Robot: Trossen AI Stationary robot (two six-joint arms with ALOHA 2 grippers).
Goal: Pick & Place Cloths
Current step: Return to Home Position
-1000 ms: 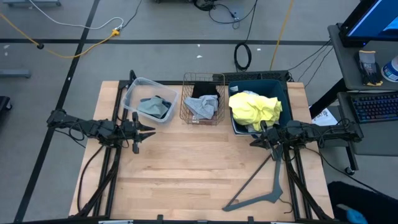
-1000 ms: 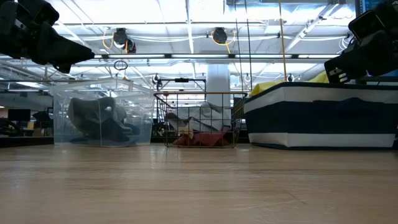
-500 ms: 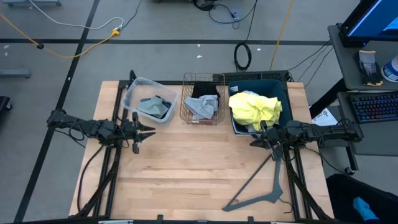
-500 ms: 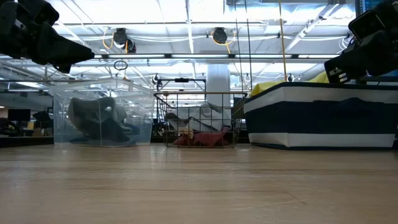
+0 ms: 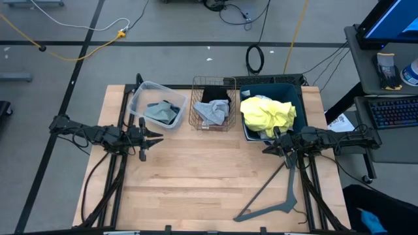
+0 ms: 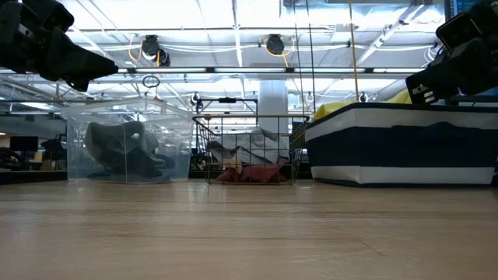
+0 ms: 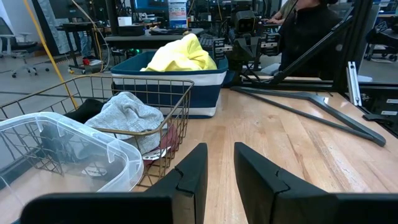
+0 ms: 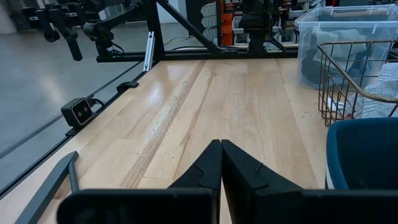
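**Operator:** What is the status of each gripper?

**Technician:** The left gripper (image 5: 155, 138) is slightly open. Its wrist view shows a narrow gap between the two fingers (image 7: 193, 171), and nothing is held. It hovers above the table (image 5: 196, 176), left of the wire basket (image 5: 193, 104) and nearer the front edge than the basket. The right gripper (image 5: 266, 149) is fully closed. Its fingertips (image 8: 214, 152) meet with nothing between them. It hovers right of the basket, also nearer the front edge.

**Operator:** Where are the cloths?

**Technician:** All the cloths I can see are in containers.
- **Wire basket:** It holds a light grey cloth (image 5: 210, 112) and, at its far side, a black cloth (image 5: 215, 94). The low view also shows a maroon cloth (image 6: 253, 174) at the bottom of the basket.
- **Clear plastic tub (image 5: 138, 91):** It stands just beside the basket on the left and holds a blue-grey cloth (image 5: 160, 112).
- **Blue bin (image 5: 297, 98):** It stands just beside the basket on the right. A yellow cloth (image 5: 268, 114) is heaped in it, rising above the rim.

**Operator:** Is anything else on the table?

**Technician:** A grey hanger (image 5: 281, 196) lies flat on the wood, well apart from the basket, toward the front right corner. It is past the right gripper, and neither gripper touches it.
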